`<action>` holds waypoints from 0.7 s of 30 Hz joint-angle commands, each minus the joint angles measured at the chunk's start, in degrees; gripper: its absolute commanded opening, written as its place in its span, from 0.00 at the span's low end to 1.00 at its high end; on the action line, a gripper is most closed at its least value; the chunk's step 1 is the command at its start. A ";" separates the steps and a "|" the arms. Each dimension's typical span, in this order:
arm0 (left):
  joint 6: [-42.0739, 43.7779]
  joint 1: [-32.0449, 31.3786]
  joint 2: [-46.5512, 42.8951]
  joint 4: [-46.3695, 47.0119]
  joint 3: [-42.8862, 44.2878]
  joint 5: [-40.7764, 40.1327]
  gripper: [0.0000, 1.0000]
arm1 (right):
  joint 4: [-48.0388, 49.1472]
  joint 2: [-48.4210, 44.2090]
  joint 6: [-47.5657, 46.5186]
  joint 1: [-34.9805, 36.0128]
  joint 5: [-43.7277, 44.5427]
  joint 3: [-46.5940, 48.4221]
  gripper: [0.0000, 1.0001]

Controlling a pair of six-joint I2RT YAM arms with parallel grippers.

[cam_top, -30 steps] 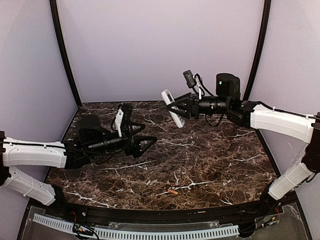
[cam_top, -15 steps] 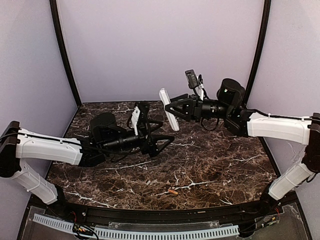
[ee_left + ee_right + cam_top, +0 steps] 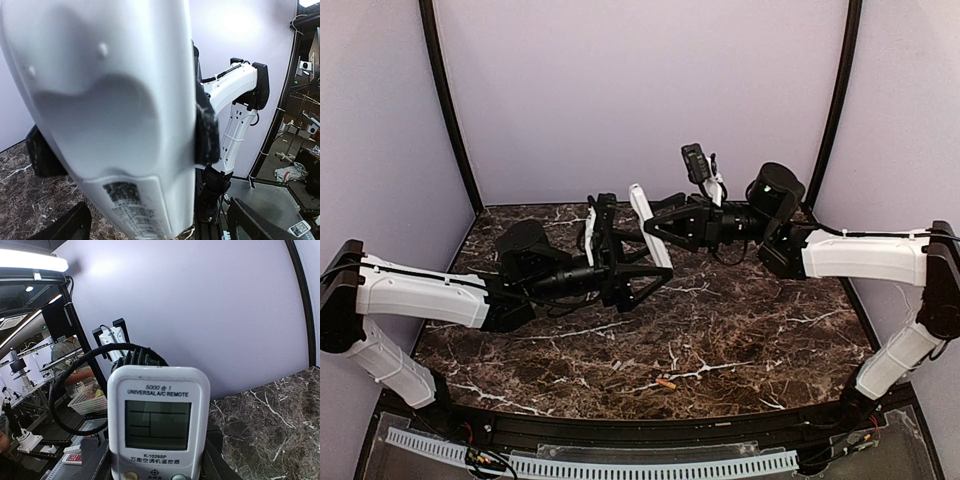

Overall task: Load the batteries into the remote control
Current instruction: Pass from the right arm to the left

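The white remote control [image 3: 642, 205] is held in the air over the middle back of the marble table, tilted, by my right gripper [image 3: 655, 232], which is shut on its middle. In the right wrist view its front [image 3: 157, 390] with the pale display faces the camera, my right gripper [image 3: 157, 467] around it. My left gripper [image 3: 655, 285] is open just below and beside the remote. In the left wrist view the remote's plain back with a printed label [image 3: 115, 125] fills the frame, between the wide-open jaws of my left gripper [image 3: 159, 231]. One orange-copper battery [image 3: 666, 382] lies on the table near the front.
The dark marble table [image 3: 770, 330] is enclosed by lilac walls with black posts [image 3: 445, 100] at the back corners. A black rail [image 3: 640, 430] runs along the front edge. Both arms meet over the table's back middle.
My left arm has swung right and forward, bringing its open gripper up to the remote. My right arm has carried the remote a little to the left. The battery has not moved.
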 commanded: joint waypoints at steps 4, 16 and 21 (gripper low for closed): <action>-1.58 -0.13 0.34 2.61 1.81 -2.23 0.87 | 6.83 1.13 2.84 0.69 -1.55 -1.15 0.25; -0.13 -0.10 -0.14 2.29 0.94 -5.41 0.67 | 8.98 2.42 5.07 0.71 -2.60 -1.07 0.25; 0.43 -0.10 -0.53 2.09 0.85 -4.67 0.56 | 9.65 2.77 5.80 0.61 -3.08 -1.09 0.28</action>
